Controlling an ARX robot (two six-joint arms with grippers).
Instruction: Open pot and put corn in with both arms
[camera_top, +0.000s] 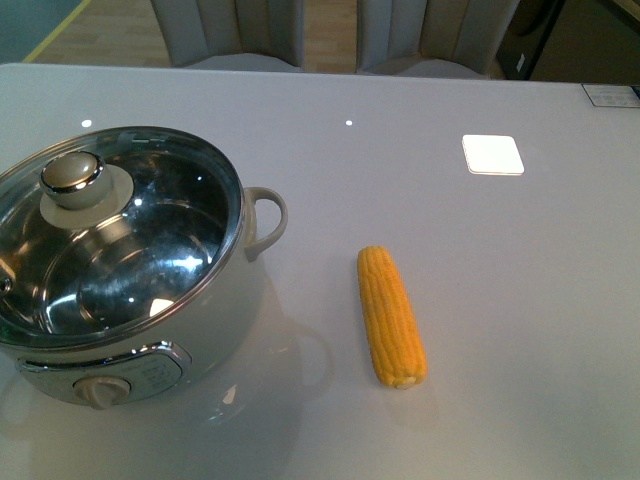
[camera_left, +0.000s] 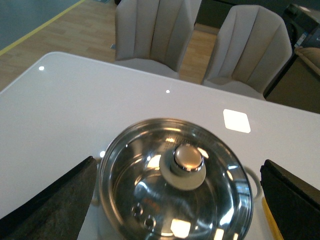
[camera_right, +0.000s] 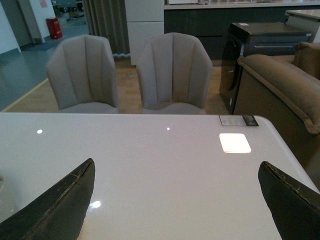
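Pale grey tabletop carried the pot at front left, its glass lid on and topped by a steel knob. Its loop handle faced the corn. The cob was yellow-orange and huskless and lay apart to the pot's right, narrower end pointing away. The left gripper hung above the lid, jaws spread wide. The right gripper was equally spread over the table.

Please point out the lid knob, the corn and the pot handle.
lid knob (camera_top: 72, 172), front view, its shiny top.
corn (camera_top: 391, 315), front view, middle of the cob.
pot handle (camera_top: 279, 218), front view, the loop's outer curve.
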